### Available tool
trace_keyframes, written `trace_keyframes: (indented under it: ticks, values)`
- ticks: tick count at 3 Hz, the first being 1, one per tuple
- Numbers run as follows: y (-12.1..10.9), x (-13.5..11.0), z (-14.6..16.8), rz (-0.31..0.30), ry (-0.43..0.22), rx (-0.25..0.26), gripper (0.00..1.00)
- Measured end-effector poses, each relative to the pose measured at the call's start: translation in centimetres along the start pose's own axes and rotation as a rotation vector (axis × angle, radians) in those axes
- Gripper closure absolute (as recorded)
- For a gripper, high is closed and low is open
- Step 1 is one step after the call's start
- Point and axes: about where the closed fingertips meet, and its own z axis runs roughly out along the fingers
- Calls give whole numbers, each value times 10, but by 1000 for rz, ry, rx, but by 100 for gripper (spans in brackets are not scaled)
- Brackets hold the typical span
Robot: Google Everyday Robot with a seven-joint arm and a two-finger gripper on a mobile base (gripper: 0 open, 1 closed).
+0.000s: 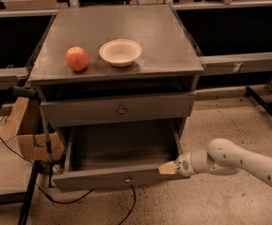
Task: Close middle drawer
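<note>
At the right end of the pulled-out middle drawer sits the gripper, fingers seemingly together on nothing, placed, I judge, to push the front inward. An apple and a bowl rest apart on the grey cabinet top. A cardboard box stands left on the speckled floor.

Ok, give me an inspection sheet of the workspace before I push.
Surface: cabinet top holds an apple and a bowl, apart.
Job's things: middle drawer pulled out; nothing seen inside.
Clutter: cardboard box left of the cabinet.
Grippers: hand at the right end of the drawer's front.
Cables: black cable on the floor below the drawer.
Surroundings: speckled floor; dark benches behind.
</note>
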Motion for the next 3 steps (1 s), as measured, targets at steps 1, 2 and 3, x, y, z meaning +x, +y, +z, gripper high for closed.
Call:
trace_keyframes:
  ticks: [1,2,3]
  values:
    - [0,6,3,6,33,-6,100]
    - [0,36,37,-5,170,-36,100]
    - [4,59,71,-20,282,-66,100]
